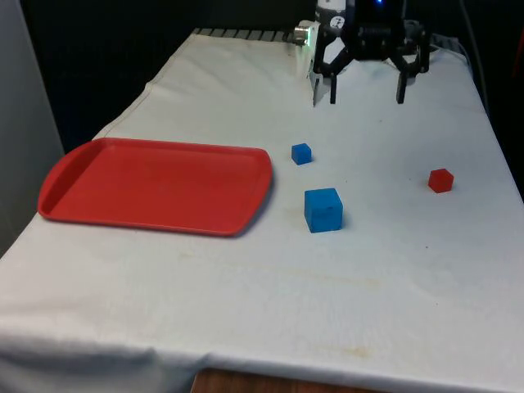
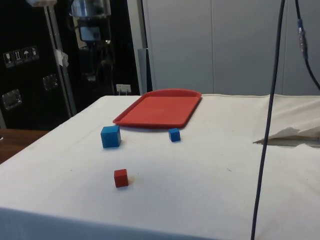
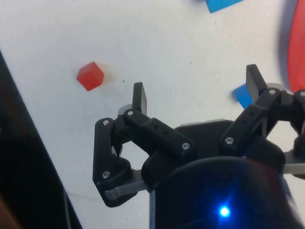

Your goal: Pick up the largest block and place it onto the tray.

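**White tabletop, end effector high and far from the big block**

White cloth covers the tabletop (image 1: 246, 319), and the big blue block (image 1: 323, 210) sits on it at centre frame in the front view, just off the red tray's (image 1: 57, 192) right rim but not touching it. It is a cube with no long axis; its faces stand slightly turned from the tray's edge.

The end effector (image 1: 366, 97) hangs at the top of the frame, above and a little to the front view's right of the block, well apart from it, fingers spread and holding nothing. To reach the block it would probably have to travel towards the lower part of the frame and descend.

A small blue block (image 1: 301, 153) lies between the two, near the tray's corner. A red block (image 1: 440, 180) sits at right, well apart.
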Robot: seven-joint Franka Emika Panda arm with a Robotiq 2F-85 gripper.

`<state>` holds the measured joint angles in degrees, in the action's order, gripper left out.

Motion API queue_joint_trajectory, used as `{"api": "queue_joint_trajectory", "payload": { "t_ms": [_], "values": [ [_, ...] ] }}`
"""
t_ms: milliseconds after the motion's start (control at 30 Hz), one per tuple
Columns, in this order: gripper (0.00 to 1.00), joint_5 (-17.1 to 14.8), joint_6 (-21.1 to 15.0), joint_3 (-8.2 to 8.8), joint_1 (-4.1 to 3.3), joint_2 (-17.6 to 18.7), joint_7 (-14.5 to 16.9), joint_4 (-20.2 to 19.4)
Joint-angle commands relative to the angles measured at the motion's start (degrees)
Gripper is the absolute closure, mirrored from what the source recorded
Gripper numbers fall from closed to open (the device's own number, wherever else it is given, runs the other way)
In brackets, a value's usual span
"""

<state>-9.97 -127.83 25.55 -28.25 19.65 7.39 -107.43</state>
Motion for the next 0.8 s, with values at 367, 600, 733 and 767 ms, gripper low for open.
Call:
{"api": "queue_joint_trajectory", "payload": {
  "t_ms": [367, 600, 733, 767],
  "values": [
    [0.0, 0.0, -3.4, -0.34, 0.23, 2.3, 4.5, -0.3],
    [0.0, -0.8, -6.6, -0.92, 0.97, 5.6, 8.0, 0.1],
    [0.0, -0.9, -7.4, -0.92, 1.32, 7.1, 9.1, 0.6],
    [0.0, -1.0, -7.8, -0.92, 1.49, 7.7, 9.6, 0.7]
  ]
}}
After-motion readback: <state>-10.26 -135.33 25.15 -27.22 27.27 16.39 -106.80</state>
